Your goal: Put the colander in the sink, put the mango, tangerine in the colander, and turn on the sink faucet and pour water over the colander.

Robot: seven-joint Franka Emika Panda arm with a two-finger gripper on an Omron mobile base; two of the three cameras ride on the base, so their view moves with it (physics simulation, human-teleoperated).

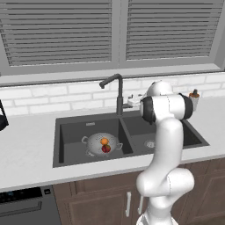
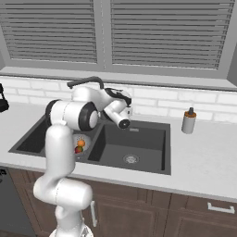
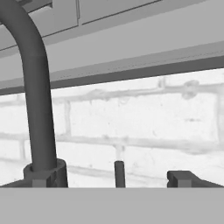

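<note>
The silvery colander [image 1: 94, 143] sits in the left basin of the dark sink [image 1: 66, 132]. It holds the orange tangerine [image 1: 104, 141] and the dark red mango [image 1: 106, 149]. In the right base view the arm partly hides the colander [image 2: 84, 139], the tangerine [image 2: 81, 143] and the mango [image 2: 78, 149]. The sink faucet [image 1: 118, 94] stands behind the divider. My gripper [image 1: 133, 102] [image 2: 128, 110] hovers just right of the faucet's base, open and empty. In the hand view the faucet pipe [image 3: 37, 100] rises at left, its small lever [image 3: 119, 173] stands between my fingertips [image 3: 183, 178]. Water is out of view.
A soap dispenser bottle [image 1: 194, 99] [image 2: 188, 121] stands on the counter right of the sink. The white tiled wall and window sill lie close behind the faucet. The right basin [image 2: 132, 143] holds nothing. A dark object [image 1: 2, 118] stands at the far left of the counter.
</note>
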